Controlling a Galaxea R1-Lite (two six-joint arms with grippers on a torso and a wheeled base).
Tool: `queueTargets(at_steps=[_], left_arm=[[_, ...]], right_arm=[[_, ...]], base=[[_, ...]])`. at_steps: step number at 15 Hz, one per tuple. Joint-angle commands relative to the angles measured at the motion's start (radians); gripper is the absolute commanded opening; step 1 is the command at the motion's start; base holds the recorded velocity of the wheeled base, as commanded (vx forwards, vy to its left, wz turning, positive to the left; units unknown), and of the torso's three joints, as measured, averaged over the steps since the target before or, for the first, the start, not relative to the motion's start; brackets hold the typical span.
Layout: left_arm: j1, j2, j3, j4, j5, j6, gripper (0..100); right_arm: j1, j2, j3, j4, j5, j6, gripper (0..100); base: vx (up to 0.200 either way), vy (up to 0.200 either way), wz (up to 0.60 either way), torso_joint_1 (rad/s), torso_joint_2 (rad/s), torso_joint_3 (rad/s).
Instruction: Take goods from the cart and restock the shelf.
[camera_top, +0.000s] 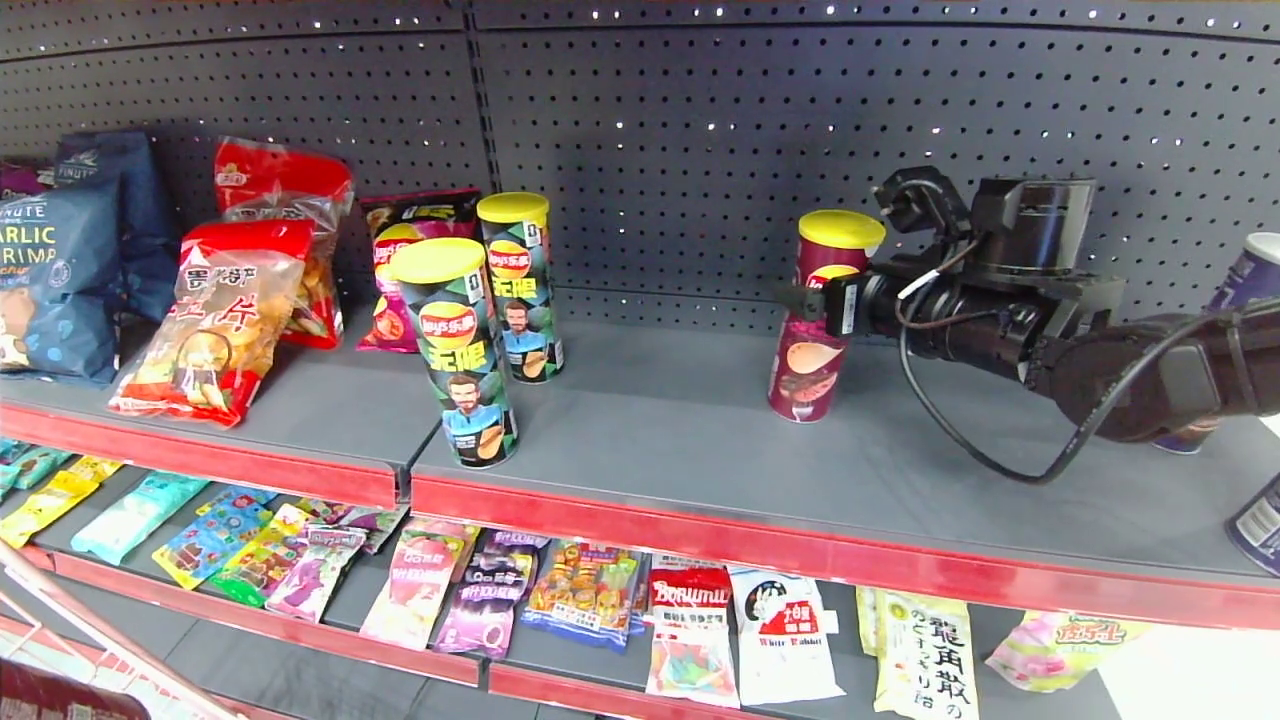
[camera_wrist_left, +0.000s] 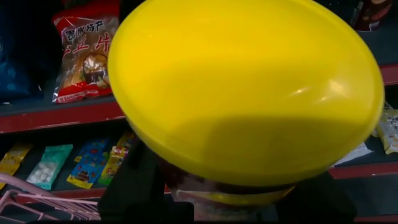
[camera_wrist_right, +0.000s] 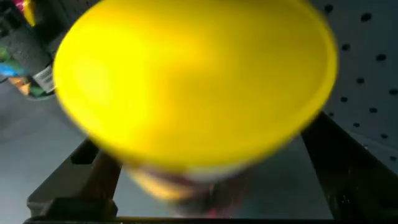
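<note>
One maroon can (camera_top: 808, 372) stands within open right pincer (camera_top: 824, 300).

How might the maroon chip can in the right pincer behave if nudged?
The maroon can, tall and narrow on the shelf, probably tips easily. Its round body would likely roll once down. The glossy wall may slip in the right pincer.

The right arm (camera_top: 1150, 370) stretched out level with its wrist straight, and the right hand (camera_top: 812, 300) was open around a red can (camera_top: 805, 370) at mid-height. The left hand (camera_wrist_left: 227, 194) clasped a yellow-lidded can (camera_wrist_left: 249, 87) from both sides.
</note>
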Motion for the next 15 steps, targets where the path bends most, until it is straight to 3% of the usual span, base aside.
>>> queueTargets(at_steps=[1,3,4,10,15], left_arm=[[0.000,0.000,0.001,0.000,0.000,0.000,0],[0.000,0.000,0.004,0.000,0.000,0.000,0],[0.000,0.000,0.006,0.000,0.000,0.000,0],[0.000,0.000,0.012,0.001,-0.001,0.000,0],[0.000,0.002,0.013,0.001,-0.004,0.000,0]], right_arm=[[0.002,0.021,-0.027,0.000,-0.004,0.000,100],[0.002,0.029,-0.047,0.000,-0.005,-0.002,100],[0.002,0.034,-0.050,0.000,-0.005,0.000,0],[0.026,0.003,0.000,0.000,-0.048,0.000,0],[0.149,-0.189,0.211,-0.002,-0.211,0.012,0]], base=[[0.000,0.000,0.00,0.000,0.00,0.000],[0.000,0.000,0.00,0.000,0.00,0.000],[0.000,0.000,0.00,0.000,0.00,0.000],[0.000,0.000,0.00,0.000,0.00,0.000],[0.000,0.000,0.00,0.000,0.00,0.000]])
